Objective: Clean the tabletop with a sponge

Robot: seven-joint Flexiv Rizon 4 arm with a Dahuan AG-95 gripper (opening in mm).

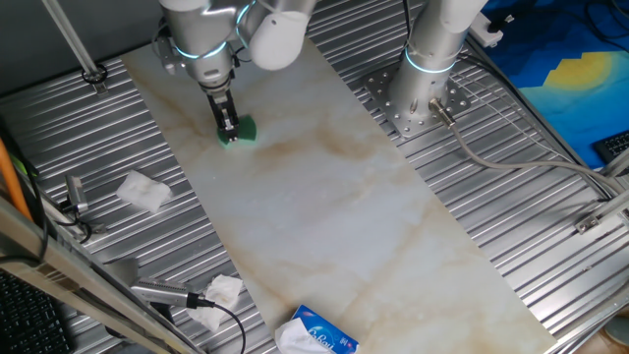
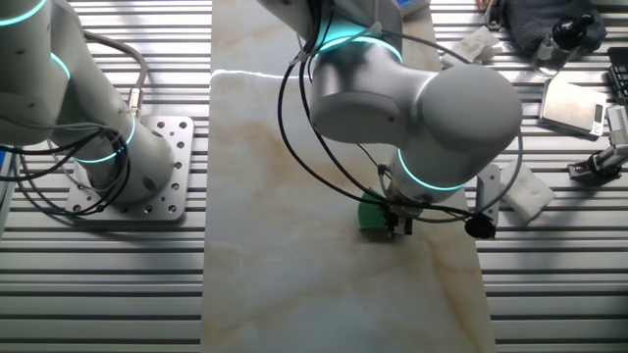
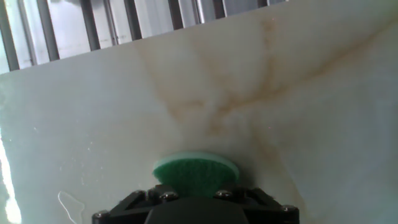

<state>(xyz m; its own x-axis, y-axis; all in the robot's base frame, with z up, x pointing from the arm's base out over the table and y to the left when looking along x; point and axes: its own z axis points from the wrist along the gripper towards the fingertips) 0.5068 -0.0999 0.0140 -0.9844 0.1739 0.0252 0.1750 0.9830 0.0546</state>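
Observation:
The tabletop (image 1: 324, 197) is a long glossy off-white marble-look slab with brown veins; it also shows in the other fixed view (image 2: 285, 196) and in the hand view (image 3: 205, 87). My gripper (image 1: 229, 130) is shut on the green sponge (image 1: 242, 131) and presses it onto the slab near its far left end. In the other fixed view the sponge (image 2: 371, 215) sits under the gripper (image 2: 400, 224) close to the slab's right edge. In the hand view the sponge (image 3: 196, 172) bulges out ahead of the gripper (image 3: 196, 198), flat against the marble.
Crumpled white tissues (image 1: 143, 191) (image 1: 218, 292) lie on the ribbed metal left of the slab. A blue-and-white tissue pack (image 1: 319, 336) sits at the slab's near end. A second arm's base (image 1: 425, 93) stands to the right. A black cable (image 1: 206, 310) lies near front left.

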